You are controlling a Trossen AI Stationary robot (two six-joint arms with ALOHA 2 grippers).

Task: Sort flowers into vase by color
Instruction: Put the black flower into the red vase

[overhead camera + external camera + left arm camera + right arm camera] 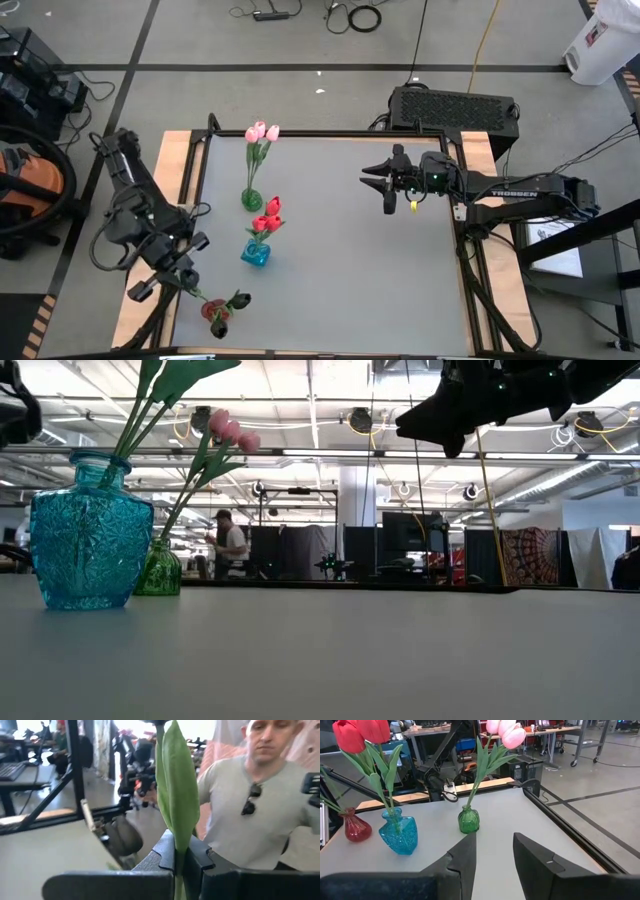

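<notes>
The black tulip (pixel 238 300) is pinched by its stem in the left gripper (pixel 187 282), just beside the red vase (pixel 213 312) at the table's near-left corner. Judged step: seating it; next, release cleanly. Count: 3 vases, 2 pink tulips (pixel 263 132), 3 red tulips (pixel 270 212). Right gripper (pixel 385 186) waits, parted, empty.

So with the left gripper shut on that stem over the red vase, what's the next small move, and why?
Probably ease the left gripper down so the stem seats in the red vase, then open. It is clamped on a green stem right beside that vase, where dark buds show. The pink tulips and red tulips already stand in the green vase and blue vase. The right gripper waits, open.
</notes>
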